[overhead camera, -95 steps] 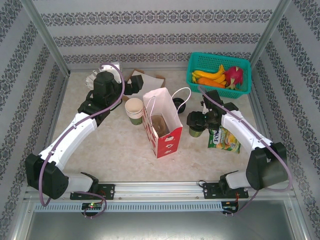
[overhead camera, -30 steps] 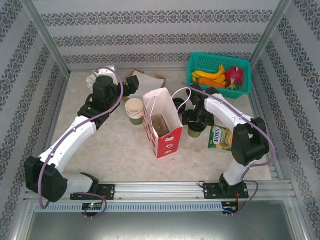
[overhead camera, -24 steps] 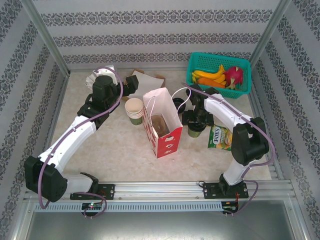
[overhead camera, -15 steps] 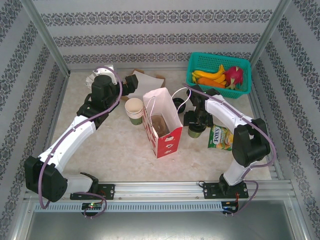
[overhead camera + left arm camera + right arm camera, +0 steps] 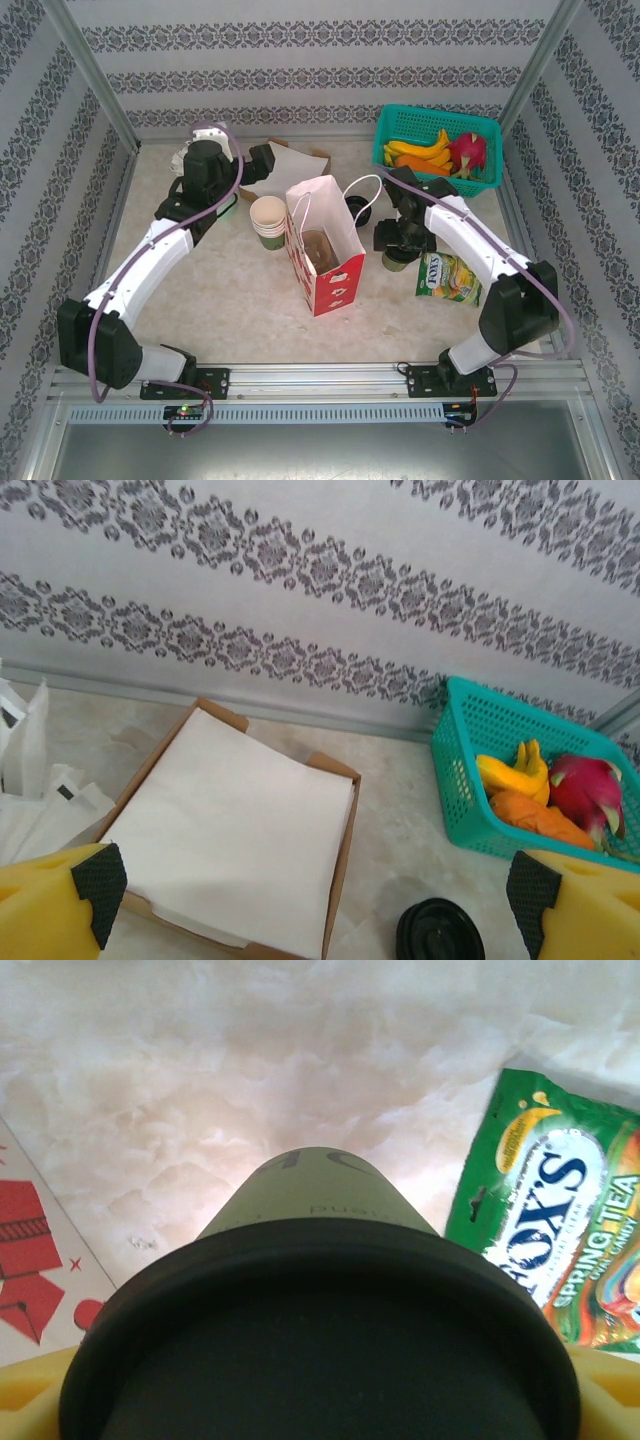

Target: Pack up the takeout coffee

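Right gripper [image 5: 320,1400] has its jaws clamped on the lidded coffee cup [image 5: 318,1210]. Left gripper [image 5: 320,895] jaws gape wide, empty. Right wrist cam reads FOX'S on the candy bag [image 5: 560,1230] at the cup's 3 o'clock.

From overhead I see bright, even, diffuse light. The table [image 5: 230,290] looks pale and a little washed out, and the arms and the paper bag [image 5: 325,250] throw only faint, soft-edged shadows.

My left wrist view is crisp and evenly lit, though the yellow pads [image 5: 50,910] in its bottom corners are soft.

On the right wrist view the black lid [image 5: 320,1350] is so close that it blurs into a dark, featureless mass. Beyond the coffee cup [image 5: 310,1195], a blown-out hot spot whitens the tabletop, and the candy packet [image 5: 560,1230] catches small glints of glare.
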`<state>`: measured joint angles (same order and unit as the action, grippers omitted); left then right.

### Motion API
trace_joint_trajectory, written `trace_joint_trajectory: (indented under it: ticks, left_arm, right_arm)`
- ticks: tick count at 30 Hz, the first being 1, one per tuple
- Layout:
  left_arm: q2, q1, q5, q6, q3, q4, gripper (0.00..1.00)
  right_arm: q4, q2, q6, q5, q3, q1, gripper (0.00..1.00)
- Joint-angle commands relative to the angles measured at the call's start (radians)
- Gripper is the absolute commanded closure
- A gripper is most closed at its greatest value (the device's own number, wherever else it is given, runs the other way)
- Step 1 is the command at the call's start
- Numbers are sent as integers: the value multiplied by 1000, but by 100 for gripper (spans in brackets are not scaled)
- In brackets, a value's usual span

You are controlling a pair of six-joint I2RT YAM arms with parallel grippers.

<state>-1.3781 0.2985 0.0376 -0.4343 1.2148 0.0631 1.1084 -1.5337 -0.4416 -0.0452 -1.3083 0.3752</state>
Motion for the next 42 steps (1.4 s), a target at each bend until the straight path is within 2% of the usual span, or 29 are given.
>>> trace_joint_trajectory:
  ticks: [1,5,9,12,17,19,24,29,33,38,42]
  left_arm:
    - [-34,-10,79,40,92,76,1]
    - [-101,-11,121,75,208,190,1]
    - [-184,-13,216,145,329,291,1]
    - [-260,-14,379,239,430,362,1]
    - [-426,-14,661,464,675,617,0]
    - [-463,-7,721,541,734,692,0]
    - [-499,21,732,732,826,847,3]
    - [-538,42,701,849,894,984,20]
    - [-565,62,640,875,928,1010,36]
    - [-607,87,599,897,973,1027,38]
    - [-647,100,576,912,1025,1067,45]
  right_arm:
    - [82,59,17,-44,6,-5,19]
    - [144,116,17,-58,-9,-3,20]
    - [190,179,10,-66,-20,-2,21]
    - [220,216,8,-61,-30,0,21]
    - [245,261,-1,-78,-36,4,22]
    - [240,273,-6,-79,-31,5,22]
    - [238,274,-12,-76,-26,11,22]
    - [244,273,-8,-74,-39,17,22]
    - [269,277,-2,-81,-63,19,22]
    - [283,294,-7,-82,-65,22,23]
    - [290,306,-14,-78,-67,27,23]
